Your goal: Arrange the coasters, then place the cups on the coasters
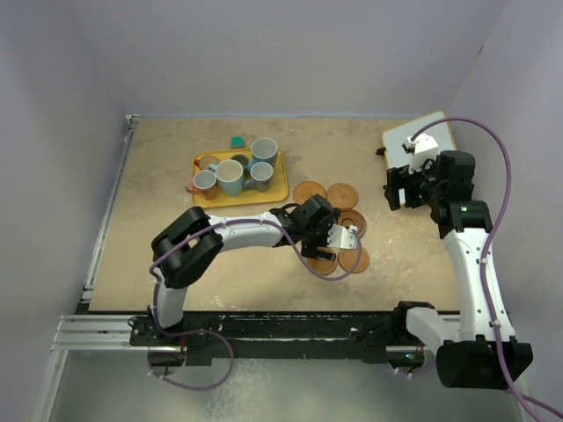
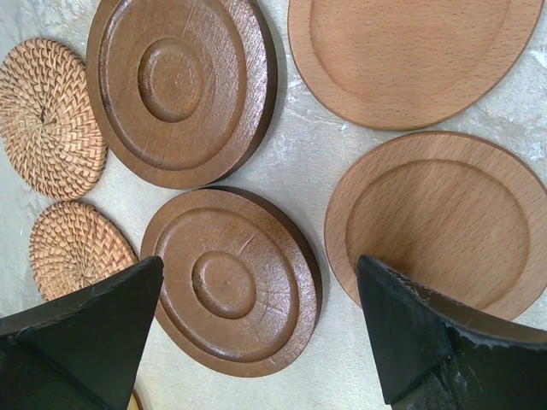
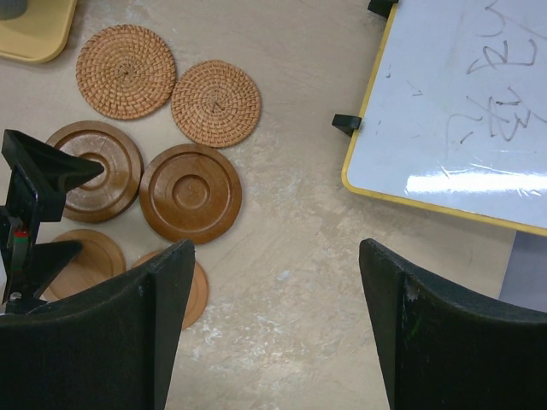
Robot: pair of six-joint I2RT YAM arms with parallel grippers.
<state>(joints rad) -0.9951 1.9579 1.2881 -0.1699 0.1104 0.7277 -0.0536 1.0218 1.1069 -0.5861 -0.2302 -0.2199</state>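
Note:
Six round coasters lie grouped at mid-table: two woven ones [image 3: 126, 70] [image 3: 215, 102], two dark ringed ones [image 2: 181, 85] [image 2: 231, 282] and two plain light-wood ones [image 2: 410, 55] [image 2: 444, 222]. My left gripper [image 2: 261, 265] hangs open just above the group, with its fingers on either side of the nearer dark ringed coaster and nothing held. The cups [image 1: 230, 177] stand together on a yellow tray [image 1: 280, 186] at the back left. Right of the coasters, my right gripper [image 3: 275, 248] hovers open over bare table. In the top view the left gripper [image 1: 339, 239] covers part of the coaster group.
A yellow-framed whiteboard [image 3: 461, 102] lies at the back right, beside the right gripper [image 1: 396, 189]. A small green object [image 1: 237, 141] sits behind the tray. Walls close the table at the back and on both sides.

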